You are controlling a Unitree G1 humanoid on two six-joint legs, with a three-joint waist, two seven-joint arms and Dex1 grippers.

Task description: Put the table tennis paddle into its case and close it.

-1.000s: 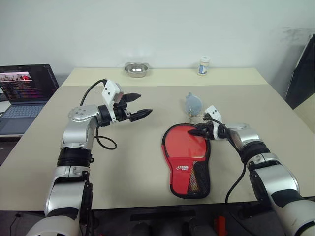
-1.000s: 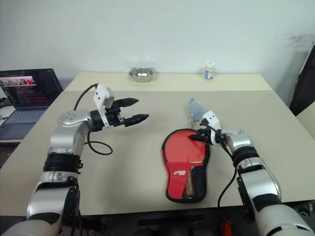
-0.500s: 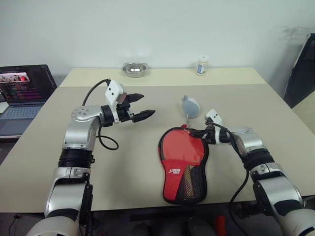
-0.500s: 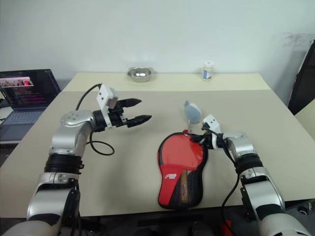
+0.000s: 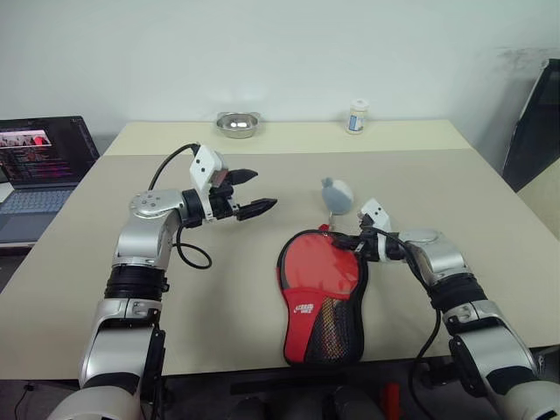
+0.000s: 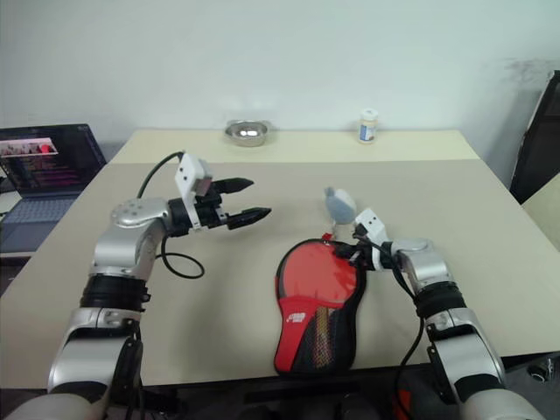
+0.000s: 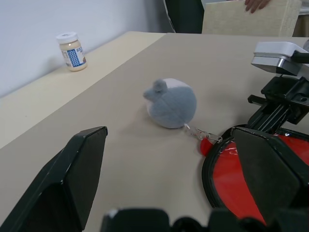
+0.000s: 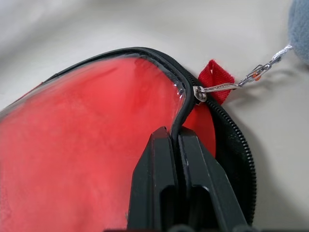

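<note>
— Right pincer [image 8: 175,137], what did you do?
— I pinched the black edge of the red case [image 5: 322,284] on the table [image 5: 262,289].
— And the left pincer [image 5: 248,192]?
— It hung wide open above the table, holding nothing.

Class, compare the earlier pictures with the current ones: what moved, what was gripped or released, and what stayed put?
The right end effector closed on the black rim of the case beside the zip and drew it slightly toward the robot's left; the grey plush tag trailed along. The left end effector stayed open and hovering; the bowl and jar did not move.
</note>
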